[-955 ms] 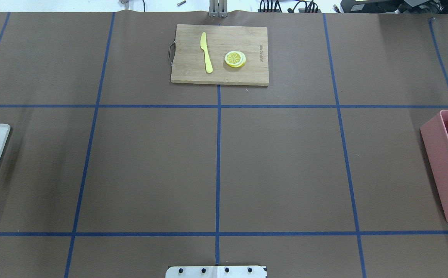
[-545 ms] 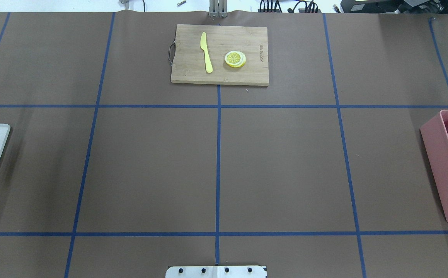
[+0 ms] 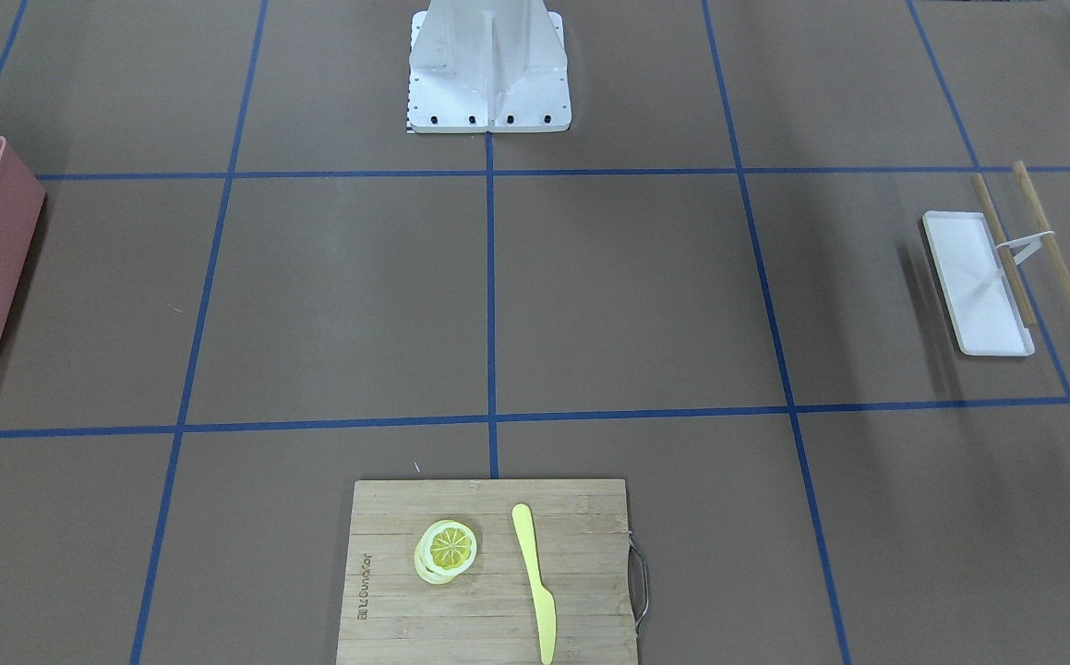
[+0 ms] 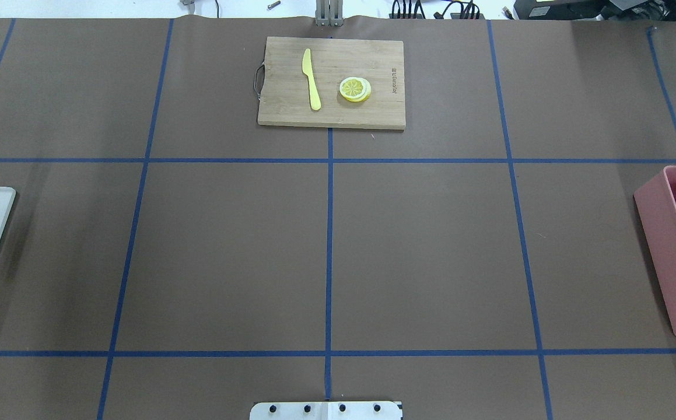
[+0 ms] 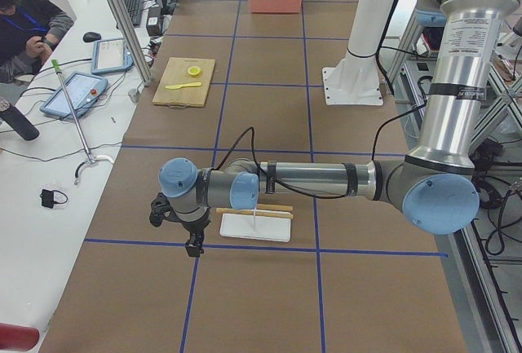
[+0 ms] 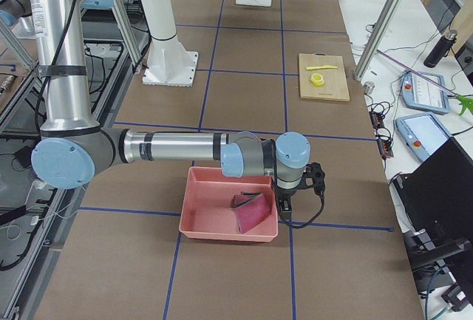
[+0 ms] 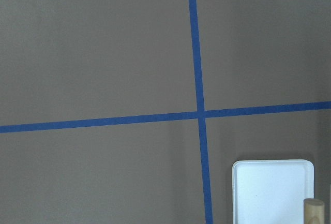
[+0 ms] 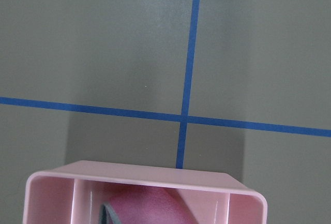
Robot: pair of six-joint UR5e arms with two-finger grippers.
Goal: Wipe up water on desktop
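Observation:
The desktop (image 4: 431, 251) is a flat brown sheet crossed by blue tape lines. No water shows on it in any view. My left gripper (image 5: 193, 247) hangs over the desktop at its left end, just beside a white tray (image 5: 255, 227); I cannot tell whether it is open or shut. My right gripper (image 6: 284, 209) hangs at the far edge of a pink bin (image 6: 222, 216) at the right end; its state cannot be told either. A magenta cloth (image 6: 251, 213) lies inside that bin.
A bamboo cutting board (image 4: 332, 81) at the far middle carries a yellow knife (image 4: 311, 79) and lemon slices (image 4: 355, 89). Two wooden sticks (image 3: 1047, 235) are held up above the white tray (image 3: 973, 277). The robot's white base (image 3: 488, 65) stands at the near middle edge.

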